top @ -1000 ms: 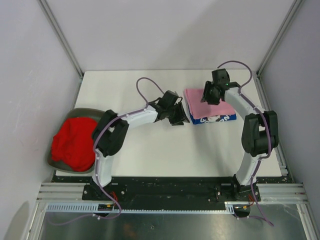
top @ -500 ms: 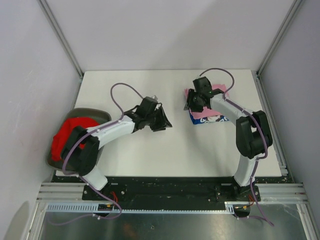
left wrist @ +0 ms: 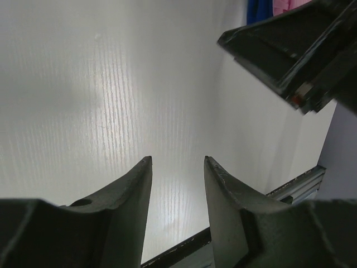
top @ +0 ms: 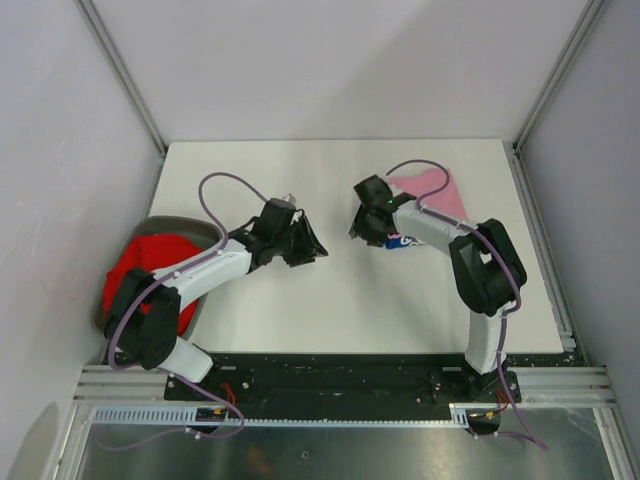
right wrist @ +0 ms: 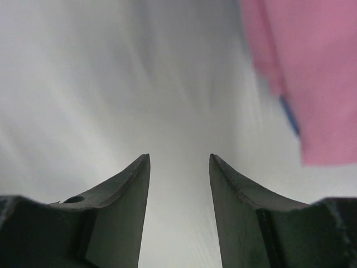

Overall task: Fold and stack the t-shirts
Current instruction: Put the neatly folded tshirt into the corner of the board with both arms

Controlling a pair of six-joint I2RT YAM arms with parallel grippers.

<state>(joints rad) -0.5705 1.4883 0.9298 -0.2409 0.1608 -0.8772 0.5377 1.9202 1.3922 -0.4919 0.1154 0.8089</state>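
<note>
left gripper [top: 312, 250]: my jaws stand apart, nothing held, over bare table [top: 300, 170] mid-frame. right gripper [top: 365, 232] likewise, beside the stack, pink t-shirt [top: 432, 190] atop blue t-shirt [top: 404, 241]. red t-shirt [top: 145, 285] heaped in grey bin [top: 185, 222], far left. next, i reckon: pinch one hem, lift it clear, spread it flat.

1. The left arm [top: 205, 272] bends out to the left at its elbow, and its forearm stretches forward and to the right.
2. The left gripper [top: 306, 244] points right toward the middle, its jaws parted with a clear gap.
3. The right arm [top: 478, 262] rises from its base, folds at the elbow and reaches leftward.
4. The right gripper [top: 362, 226] points left with its jaws likewise parted. The two grippers face each other, near but apart.
</note>
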